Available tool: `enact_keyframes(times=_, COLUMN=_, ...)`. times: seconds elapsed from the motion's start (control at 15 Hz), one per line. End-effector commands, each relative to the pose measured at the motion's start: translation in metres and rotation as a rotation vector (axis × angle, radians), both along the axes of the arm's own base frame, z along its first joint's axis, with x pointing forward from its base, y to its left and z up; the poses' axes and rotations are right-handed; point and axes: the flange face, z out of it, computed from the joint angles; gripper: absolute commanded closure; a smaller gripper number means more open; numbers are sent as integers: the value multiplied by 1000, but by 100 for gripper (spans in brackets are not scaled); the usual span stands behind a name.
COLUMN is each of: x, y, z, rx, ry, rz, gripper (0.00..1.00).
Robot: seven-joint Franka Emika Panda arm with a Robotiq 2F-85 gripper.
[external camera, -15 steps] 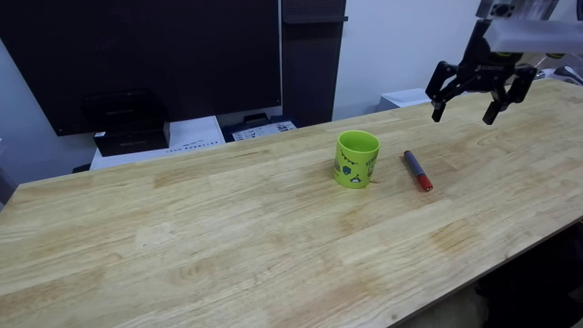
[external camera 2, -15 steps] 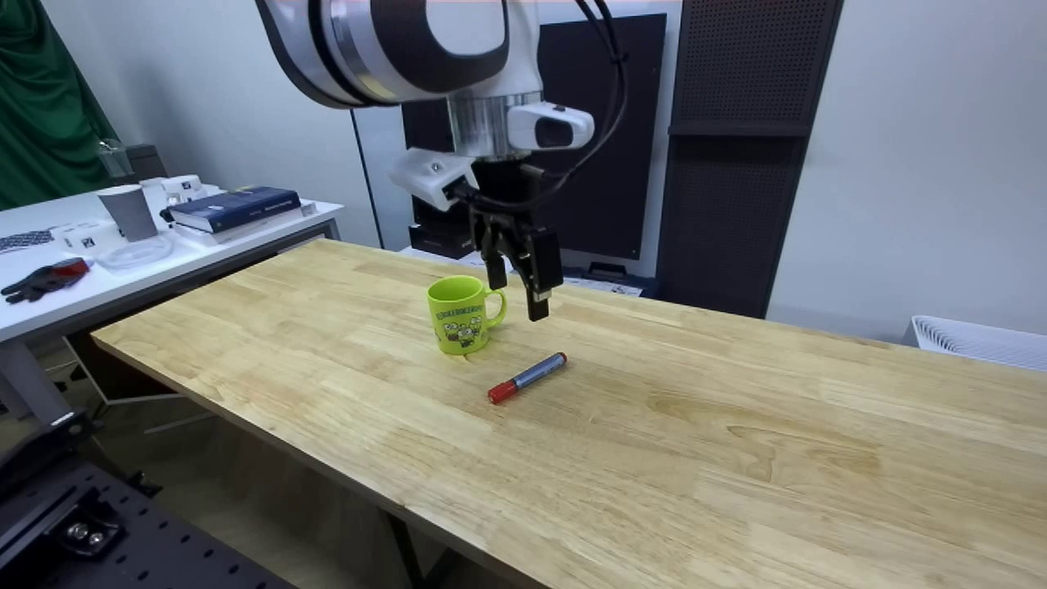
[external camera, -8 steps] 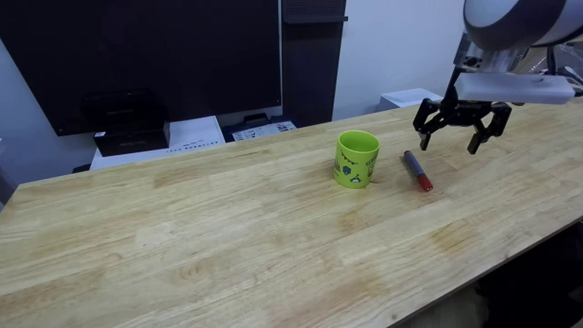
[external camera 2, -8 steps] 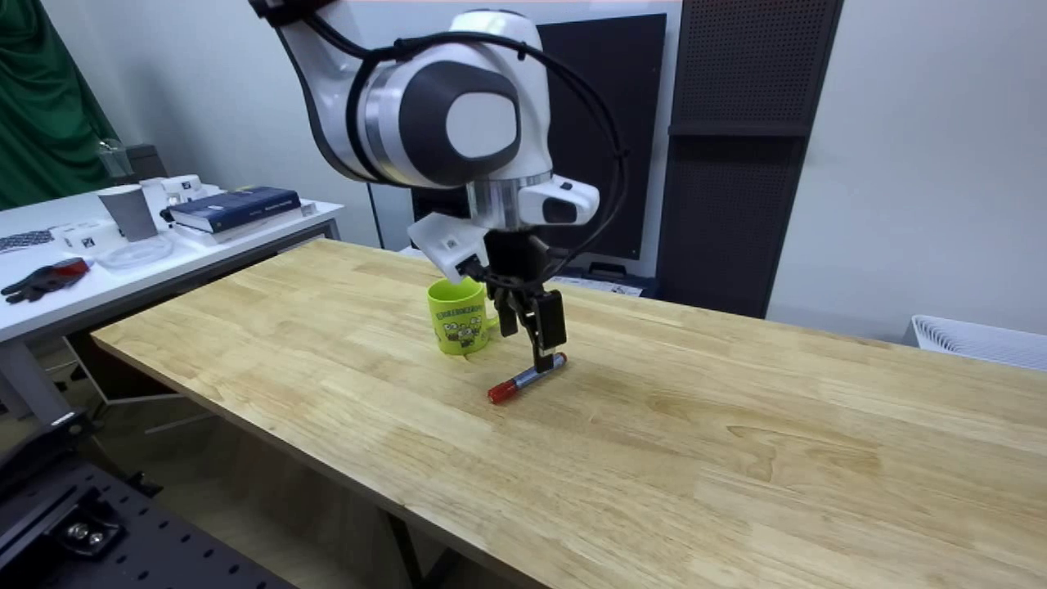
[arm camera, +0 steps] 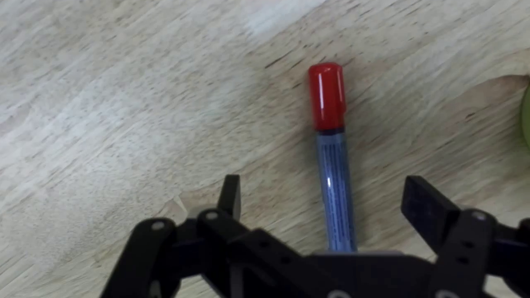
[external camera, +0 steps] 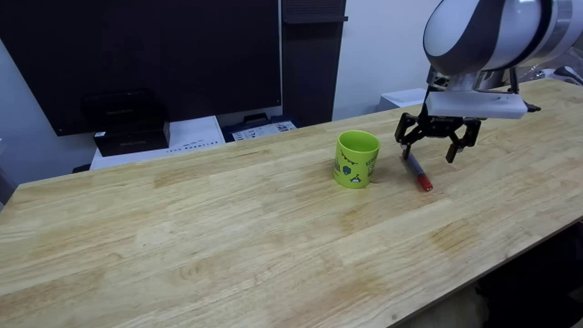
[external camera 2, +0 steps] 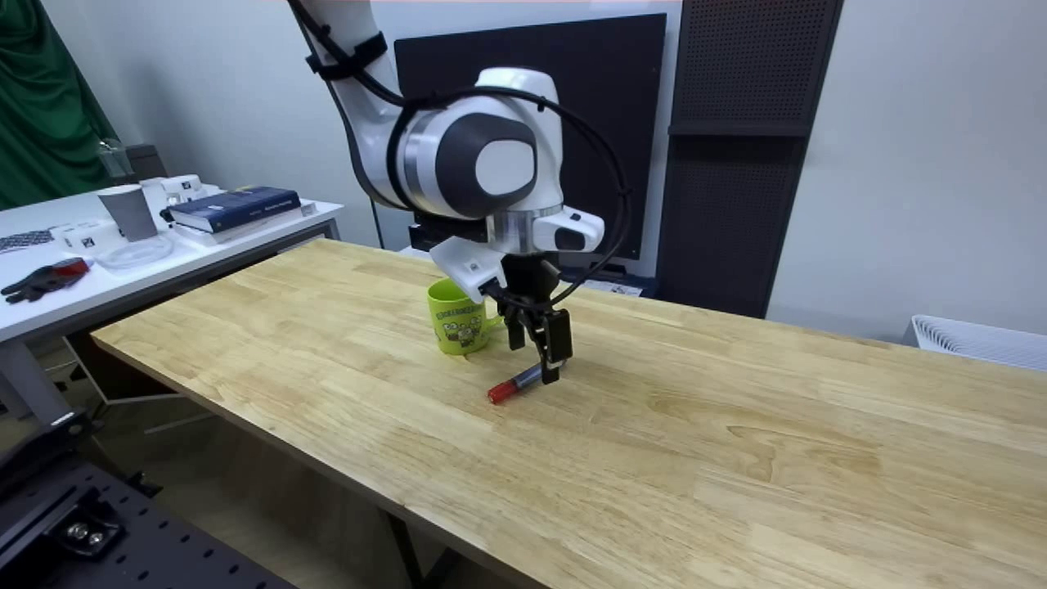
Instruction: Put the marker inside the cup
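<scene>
1. The wooden desk (external camera: 205, 241) spreads beneath me.
2. My hand (external camera: 428, 157) hangs low over it, fingers spread wide.
3. The green mug (external camera 2: 458, 319) stands upright, handle (external camera 2: 494, 321) showing in an exterior view; the wrist view catches a mere sliver.
4. The marker (arm camera: 333, 157) lies near the mug, partly behind a finger in both exterior views but between both fingers in the wrist view.

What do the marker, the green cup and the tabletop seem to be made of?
Marker: probably glossy plastic; its red cap carries a bright streak.
Cup: perhaps glazed ceramic, judging by its smooth printed side; plastic is possible.
Tabletop: likely wood, satin; grain shows.
</scene>
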Motion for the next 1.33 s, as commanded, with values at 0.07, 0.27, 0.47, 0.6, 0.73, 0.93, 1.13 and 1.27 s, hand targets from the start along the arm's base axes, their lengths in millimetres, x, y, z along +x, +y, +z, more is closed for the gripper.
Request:
enact_keyframes(times=0.07, x=22, y=-1, z=-17, rx=16, ry=24, rz=0, gripper=25)
enact_keyframes(times=0.27, x=27, y=-1, z=-23, rx=14, ry=28, rz=13, gripper=40)
enact_keyframes(times=0.47, x=29, y=-2, z=-26, rx=14, ry=29, rz=18, gripper=61)
enact_keyframes(times=0.6, x=31, y=-2, z=-25, rx=17, ry=24, rz=19, gripper=75)
enact_keyframes(times=0.73, x=33, y=-1, z=-22, rx=19, ry=18, rz=20, gripper=89)
enact_keyframes(times=0.93, x=32, y=-1, z=-15, rx=23, ry=10, rz=24, gripper=95)
enact_keyframes(times=1.13, x=32, y=2, z=5, rx=26, ry=6, rz=39, gripper=95)
enact_keyframes(times=1.27, x=35, y=4, z=30, rx=20, ry=14, rz=39, gripper=95)
